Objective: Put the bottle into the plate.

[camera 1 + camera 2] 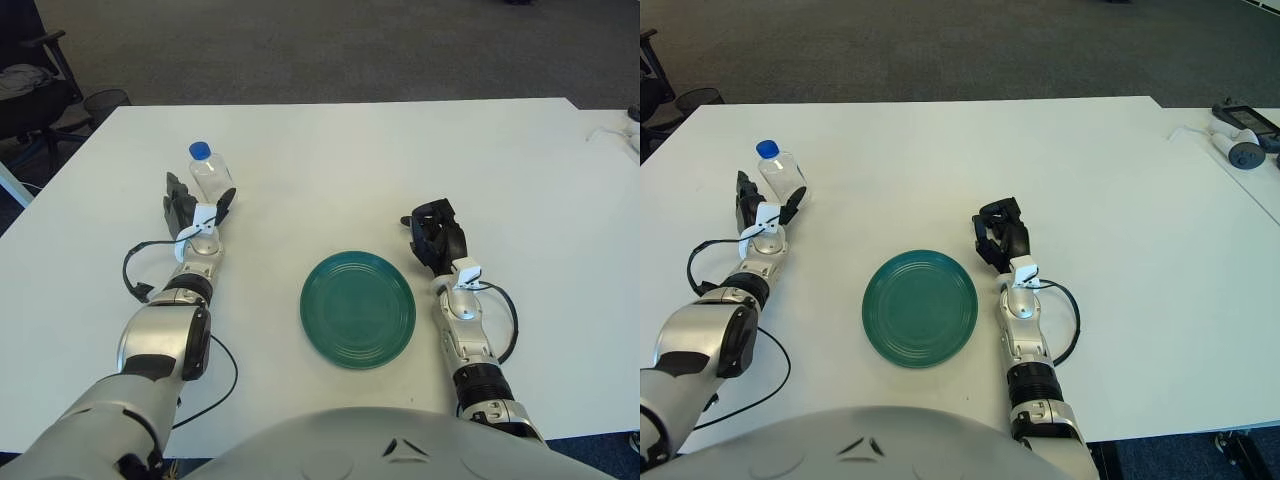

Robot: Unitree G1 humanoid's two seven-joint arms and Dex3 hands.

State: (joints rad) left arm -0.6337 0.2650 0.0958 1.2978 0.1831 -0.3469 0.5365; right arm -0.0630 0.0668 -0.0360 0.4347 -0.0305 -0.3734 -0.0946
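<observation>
- Left hand [192, 210] sits left of the plate [358, 308], fingers spread, just short of the one bottle [209, 172].
- Right hand [436, 234] shows just right of the plate, fingers curled, holding nothing.
- One clear bottle with a blue cap stands far up-left of the one green plate.
- White table [400, 160] carries everything; grey carpet [330, 45] lies beyond the plate, a dark chair [30, 80] at far left.

Both head-mounted eyes look forward and down (slightly offset sideways), sharing the same white table [330, 150]
</observation>
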